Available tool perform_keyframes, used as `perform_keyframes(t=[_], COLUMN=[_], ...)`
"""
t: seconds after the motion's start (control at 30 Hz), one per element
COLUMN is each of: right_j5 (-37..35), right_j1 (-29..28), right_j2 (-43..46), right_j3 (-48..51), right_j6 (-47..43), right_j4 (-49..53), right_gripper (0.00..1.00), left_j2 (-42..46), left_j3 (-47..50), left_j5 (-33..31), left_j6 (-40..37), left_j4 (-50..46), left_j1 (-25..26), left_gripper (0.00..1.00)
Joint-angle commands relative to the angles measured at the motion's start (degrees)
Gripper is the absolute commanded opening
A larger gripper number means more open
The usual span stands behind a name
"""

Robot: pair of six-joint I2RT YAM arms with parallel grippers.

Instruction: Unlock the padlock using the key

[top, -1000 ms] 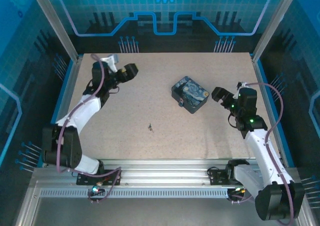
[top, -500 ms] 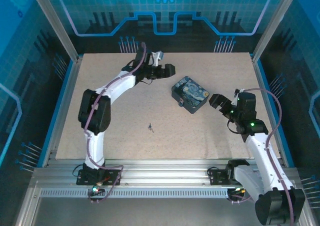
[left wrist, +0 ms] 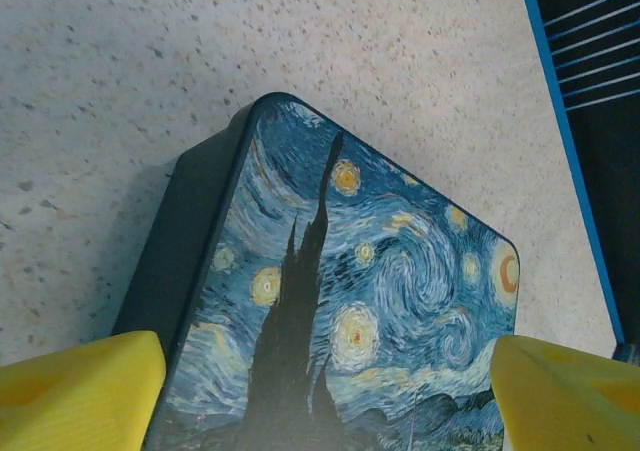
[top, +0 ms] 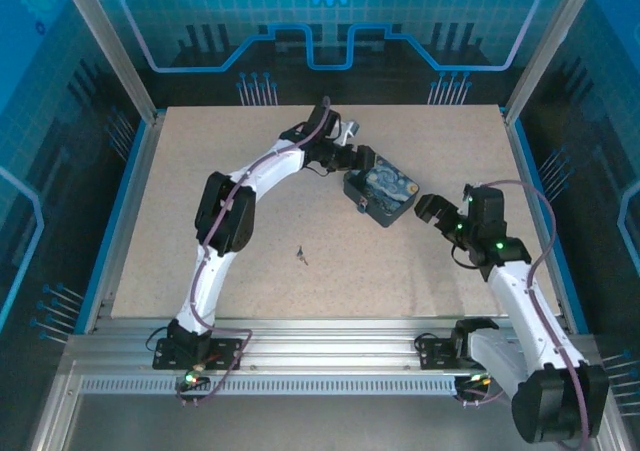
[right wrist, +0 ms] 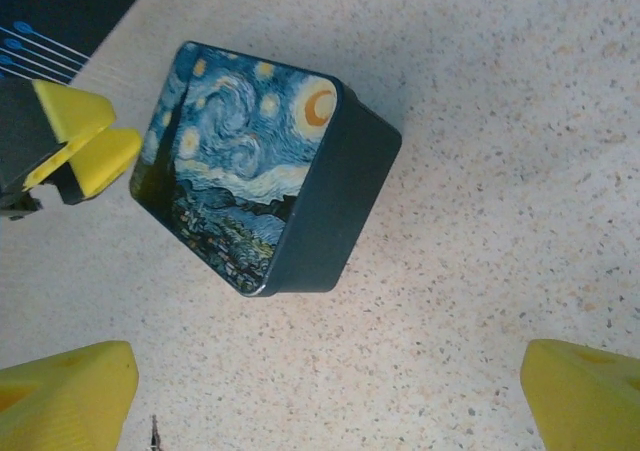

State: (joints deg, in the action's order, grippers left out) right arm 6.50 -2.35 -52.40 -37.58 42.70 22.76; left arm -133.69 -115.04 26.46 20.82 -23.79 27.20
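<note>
Rectangular painted tin box (left wrist: 350, 301): lid of blue swirls, yellow stars and crescent, black spire; sides dark slate. Table (top: 180, 171): beige, dark-speckled. Left pincer fingers (left wrist: 80, 391), right pincer fingers (right wrist: 60, 386): plain yellow.

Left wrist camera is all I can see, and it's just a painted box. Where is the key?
Observer: The key lies on the bare table, to the left of the box and nearer the arms' bases.
Operator: And where's the padlock?
Observer: A tiny grey padlock seems to hang on the box's near-left side.
Operator: What's the other arm doing?
Observer: The right tool sits open just right of the box, not touching it.
</note>
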Motion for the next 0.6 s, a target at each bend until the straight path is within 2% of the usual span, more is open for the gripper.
perform_keyframes(t=[0.0,0.1,0.37,0.5,0.57], right_j5=[0.1,0.7,3.5,5.2,7.3], right_j1=[-0.5,-0.1,1.5,1.5,1.4], right_j2=[-3.3,-6.9,-19.0,-24.4,-27.6], right_j3=[0.9,0.6,-3.3,-5.8,-7.7], right_j6=[0.5,0.3,-2.0,-4.0,-5.0], right_j4=[-1.3,-3.6,-8.6,-9.9,-10.0], right_gripper=[1.00,1.00,0.87,0.86,0.80], left_j2=[1.2,4.1,11.8,15.0,15.7], left_j3=[0.7,5.4,18.5,23.1,24.6], left_j5=[2.5,2.8,4.2,3.9,4.0], left_j6=[-1.4,-0.9,2.8,3.6,4.3], left_j4=[-1.8,1.0,10.0,13.0,14.1], left_j1=[0.9,1.3,2.8,3.6,3.6], left_gripper=[0.85,0.84,0.81,0.81,0.80])
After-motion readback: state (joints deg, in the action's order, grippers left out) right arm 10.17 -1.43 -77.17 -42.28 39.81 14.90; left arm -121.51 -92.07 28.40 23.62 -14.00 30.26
